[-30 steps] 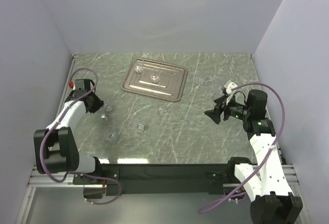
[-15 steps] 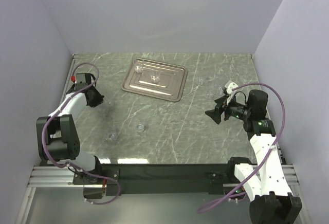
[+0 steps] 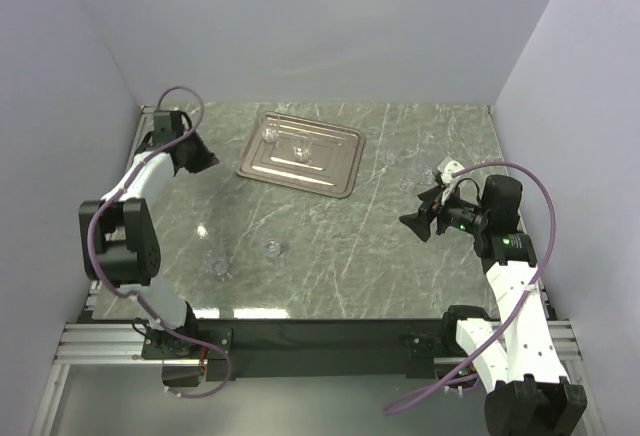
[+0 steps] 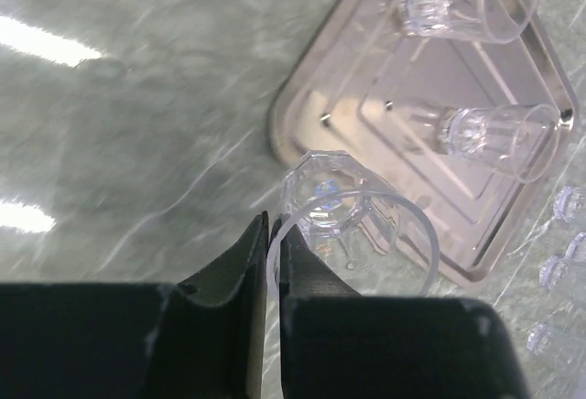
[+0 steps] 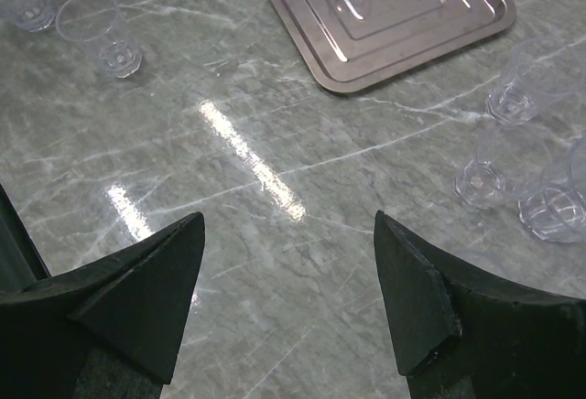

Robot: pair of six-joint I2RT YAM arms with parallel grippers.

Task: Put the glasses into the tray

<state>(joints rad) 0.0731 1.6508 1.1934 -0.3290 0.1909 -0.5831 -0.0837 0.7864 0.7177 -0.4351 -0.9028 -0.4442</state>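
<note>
- Left arm [image 3: 140,182] and right arm [image 3: 515,278]: white shells, black joints, mounted on the black rail [image 3: 320,334].
- A purple cable [image 3: 512,164] loops beside each arm, above the rail.
- Right gripper [image 5: 288,225]: 2 black wedge-shaped fingers [image 5: 137,294].
- Left gripper [image 4: 272,234]: 2 flat black fingers [image 4: 233,280].
- Green light on the right arm.
</note>
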